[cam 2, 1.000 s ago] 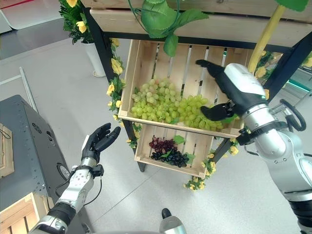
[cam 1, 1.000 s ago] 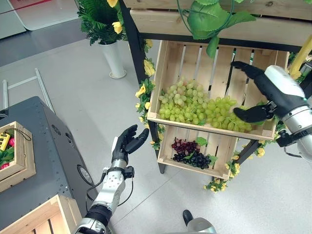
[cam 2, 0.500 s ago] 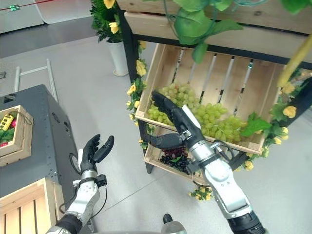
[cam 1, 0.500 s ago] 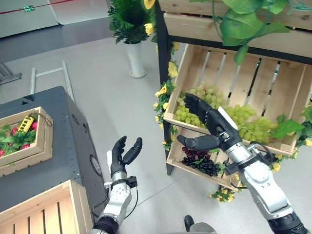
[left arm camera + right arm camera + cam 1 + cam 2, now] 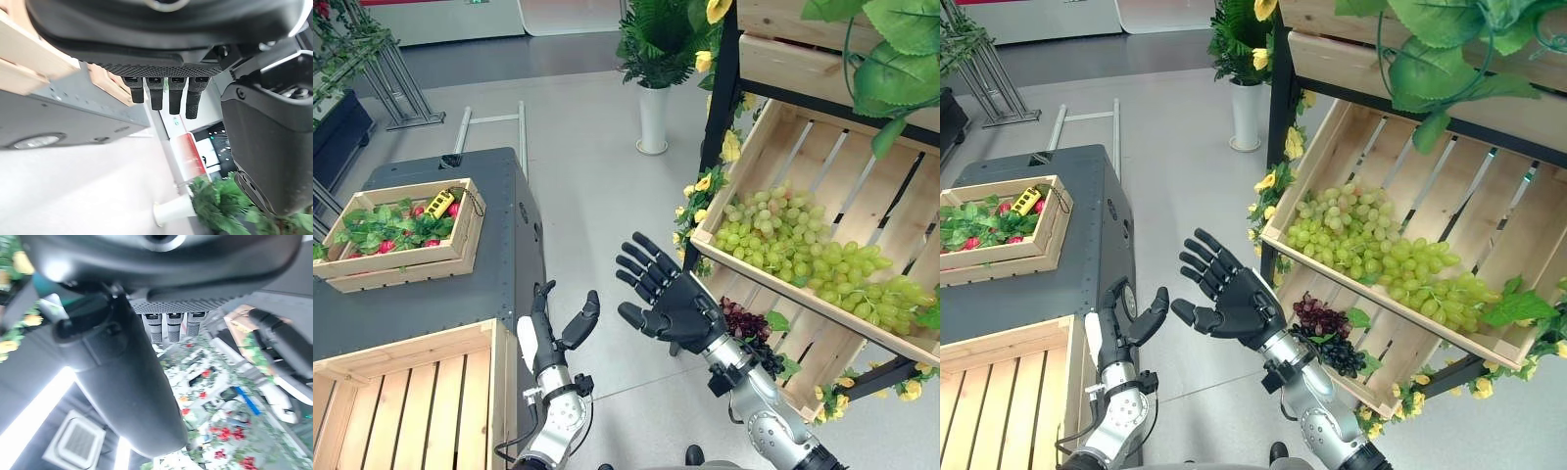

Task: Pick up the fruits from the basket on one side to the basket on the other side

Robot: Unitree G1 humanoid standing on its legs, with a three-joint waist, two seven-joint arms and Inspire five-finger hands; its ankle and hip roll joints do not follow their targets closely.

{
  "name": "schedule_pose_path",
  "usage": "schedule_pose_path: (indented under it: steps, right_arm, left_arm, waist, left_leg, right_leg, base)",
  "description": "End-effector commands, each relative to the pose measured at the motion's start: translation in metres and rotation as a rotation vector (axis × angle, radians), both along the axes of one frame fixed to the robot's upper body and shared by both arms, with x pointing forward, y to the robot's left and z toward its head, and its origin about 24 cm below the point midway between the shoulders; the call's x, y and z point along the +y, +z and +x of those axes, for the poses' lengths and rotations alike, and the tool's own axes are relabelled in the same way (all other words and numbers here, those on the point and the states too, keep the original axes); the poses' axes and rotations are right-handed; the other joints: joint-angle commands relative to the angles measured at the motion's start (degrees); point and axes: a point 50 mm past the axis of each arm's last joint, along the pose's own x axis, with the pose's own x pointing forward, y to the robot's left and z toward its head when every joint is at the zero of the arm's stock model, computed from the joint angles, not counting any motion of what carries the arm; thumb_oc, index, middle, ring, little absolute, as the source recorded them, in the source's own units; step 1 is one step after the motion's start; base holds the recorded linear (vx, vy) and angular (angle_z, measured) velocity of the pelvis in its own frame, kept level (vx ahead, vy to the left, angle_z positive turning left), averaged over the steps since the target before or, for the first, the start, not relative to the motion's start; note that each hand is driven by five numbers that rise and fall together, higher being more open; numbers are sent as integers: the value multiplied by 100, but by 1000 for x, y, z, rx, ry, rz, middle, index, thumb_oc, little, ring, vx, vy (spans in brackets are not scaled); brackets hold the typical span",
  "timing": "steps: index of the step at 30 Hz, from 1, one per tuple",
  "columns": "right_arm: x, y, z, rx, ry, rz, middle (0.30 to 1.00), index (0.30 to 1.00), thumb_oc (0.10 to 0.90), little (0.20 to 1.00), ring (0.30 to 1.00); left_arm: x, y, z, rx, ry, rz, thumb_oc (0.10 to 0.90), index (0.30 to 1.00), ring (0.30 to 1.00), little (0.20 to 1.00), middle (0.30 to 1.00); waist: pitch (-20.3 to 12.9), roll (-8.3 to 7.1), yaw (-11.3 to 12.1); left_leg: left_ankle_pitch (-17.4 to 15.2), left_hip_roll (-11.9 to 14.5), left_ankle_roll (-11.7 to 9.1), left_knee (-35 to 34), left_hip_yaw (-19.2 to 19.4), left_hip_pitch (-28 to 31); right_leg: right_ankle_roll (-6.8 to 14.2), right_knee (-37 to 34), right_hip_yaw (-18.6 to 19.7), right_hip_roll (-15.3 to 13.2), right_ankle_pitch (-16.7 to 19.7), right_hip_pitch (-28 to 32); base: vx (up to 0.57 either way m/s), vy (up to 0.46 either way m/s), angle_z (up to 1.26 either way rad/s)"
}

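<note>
Two hands up in mid-air, neither holding anything. Right hand (image 5: 674,302) is spread wide, palm facing the camera, fingers fanned toward the robot's left and upward; it hangs over bare floor (image 5: 597,215), between the shelf stand and the dark cabinet (image 5: 460,284). Left hand (image 5: 553,338) is raised low and close in, fingers straight and relaxed, thumb out, just beside the cabinet's edge. Outward from the right hand: the green grapes (image 5: 803,245) lie up and to the robot's right in the tilted upper crate (image 5: 773,137), a heap whose long axis follows the crate's front board, running away down to the right. The dark grapes (image 5: 744,323) sit in the lower crate (image 5: 822,362), just behind and below the right wrist. On the other side, the open slatted crate (image 5: 411,411) stands at the robot's near left on the cabinet, no fruit seen in its visible part; a smaller box of leaves and red fruit (image 5: 401,230) stands further back. Judgement: the right hand is much the nearer to both grape crates, the left to the slatted crate. An empty palm between the two sides fits either a reach for fruit or a return from dropping some; cannot tell which.
</note>
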Motion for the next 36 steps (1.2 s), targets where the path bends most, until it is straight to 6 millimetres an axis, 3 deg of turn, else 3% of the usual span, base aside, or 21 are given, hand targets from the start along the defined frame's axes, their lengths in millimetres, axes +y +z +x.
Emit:
schedule_pose_path:
  steps: [1, 2, 3, 4, 5, 7, 8, 10, 13, 14, 17, 21, 26, 33, 36]
  right_arm:
    - [9, 34, 10, -230, 16, 82, 900, 900, 800, 900, 900]
    - [6, 26, 10, -200, 5, 50, 900, 900, 800, 900, 900]
    - [-2, 5, 7, -136, -31, -22, 900, 900, 800, 900, 900]
    - [-2, 5, 7, -136, -31, -22, 900, 900, 800, 900, 900]
    - [-9, -13, 5, -72, -58, -72, 900, 900, 800, 900, 900]
    - [-14, -26, 2, -20, -91, -127, 900, 900, 800, 900, 900]
    - [-21, -44, -2, 44, -121, -186, 900, 900, 800, 900, 900]
    - [-25, -56, -5, 98, -146, -224, 900, 900, 800, 900, 900]
    - [-36, -93, -15, 235, -184, -376, 900, 900, 800, 900, 900]
    - [-36, -93, -15, 235, -184, -376, 900, 900, 800, 900, 900]
    - [-54, -132, -33, 418, -218, -534, 900, 900, 800, 900, 900]
    - [-76, -166, -61, 642, -263, -681, 900, 900, 800, 900, 900]
    - [-95, -183, -83, 768, -224, -919, 900, 900, 800, 900, 900]
    - [-103, -187, -85, 825, -229, -1001, 900, 900, 800, 900, 900]
    - [-101, -188, -87, 832, -232, -1003, 900, 900, 800, 900, 900]
  left_arm:
    - [-2, 30, 33, -206, -72, 39, 800, 900, 900, 900, 900]
    - [0, 28, 32, -194, -75, 42, 800, 900, 900, 900, 900]
    - [3, 23, 27, -167, -86, 35, 800, 900, 900, 900, 900]
    - [3, 23, 27, -167, -86, 36, 800, 900, 900, 900, 900]
    - [7, 17, 22, -132, -89, 27, 800, 900, 900, 900, 900]
    - [10, 13, 19, -104, -91, 18, 800, 900, 900, 900, 900]
    - [13, 8, 15, -66, -96, 5, 800, 900, 900, 900, 900]
    - [15, 3, 12, -31, -103, -5, 800, 900, 900, 900, 900]
    - [17, -13, 2, 71, -124, -66, 800, 900, 900, 900, 900]
    - [17, -13, 2, 71, -124, -66, 800, 900, 900, 900, 900]
    - [14, -38, -17, 238, -154, -112, 800, 900, 900, 900, 900]
    - [8, -62, -39, 441, -248, -129, 800, 900, 900, 900, 900]
    - [1, -82, -62, 660, -340, -117, 800, 900, 900, 900, 900]
    - [10, -98, -86, 896, -335, -147, 800, 900, 900, 900, 900]
    - [8, -99, -89, 916, -364, -159, 800, 900, 900, 900, 900]
  waist:
    - [-50, -88, 68]
    - [-53, -95, 78]
    - [-58, -105, 95]
    - [-65, -106, 98]
    - [-76, -106, 98]
    - [-76, -100, 96]
    - [-60, -84, 84]
    - [-50, -69, 85]
    - [-42, -25, 114]
    - [-43, -25, 114]
    - [-39, 7, 150]
    - [-55, 27, 172]
    - [-92, 58, 225]
    - [-132, 68, 251]
    - [-157, 67, 243]
  left_leg:
    - [-867, -180, 128, 55, 33, 325]
    - [-867, -174, 125, 55, 19, 332]
    - [-874, -169, 113, 55, -17, 350]
    - [-872, -169, 113, 55, -14, 342]
    - [-874, -168, 107, 55, -48, 352]
    - [-870, -167, 104, 55, -62, 347]
    - [-864, -166, 106, 55, -90, 350]
    - [-856, -170, 113, 55, -108, 347]
    - [-853, -189, 127, 55, -173, 337]
    - [-853, -189, 127, 55, -173, 336]
    - [-868, -192, 136, 55, -229, 370]
    - [-888, -202, 144, 55, -251, 390]
    - [-901, -218, 172, 55, -287, 387]
    - [-889, -226, 182, 55, -325, 396]
    - [-887, -226, 193, 55, -326, 410]
  right_leg:
    - [57, 59, -282, -44, -405, 275]
    - [56, 58, -303, -46, -408, 292]
    - [52, 44, -355, -50, -422, 346]
    - [51, 43, -352, -50, -419, 337]
    - [44, 32, -371, -46, -423, 368]
    - [40, 35, -384, -47, -434, 376]
    - [25, 58, -412, -52, -456, 386]
    - [12, 70, -427, -52, -466, 391]
    - [-13, 55, -499, -51, -489, 441]
    - [-13, 55, -499, -51, -489, 440]
    - [-34, 56, -567, -48, -536, 521]
    - [-40, 47, -609, -36, -566, 579]
    - [-60, 25, -656, -9, -592, 627]
    - [-107, 83, -658, 53, -664, 648]
    - [-119, 109, -624, 74, -688, 654]
  base:
    - [12, -39, 16]
    - [20, -47, 15]
    - [16, -36, 14]
    - [29, -42, 11]
    - [20, -24, 10]
    - [8, -22, 10]
    - [-15, -16, 11]
    - [-21, -10, 9]
    - [-14, -1, 3]
    - [-9, 3, 4]
    - [1, 6, 8]
    - [1, 7, 11]
    - [-1, -2, 3]
    - [-5, -4, 3]
    - [0, 0, 0]
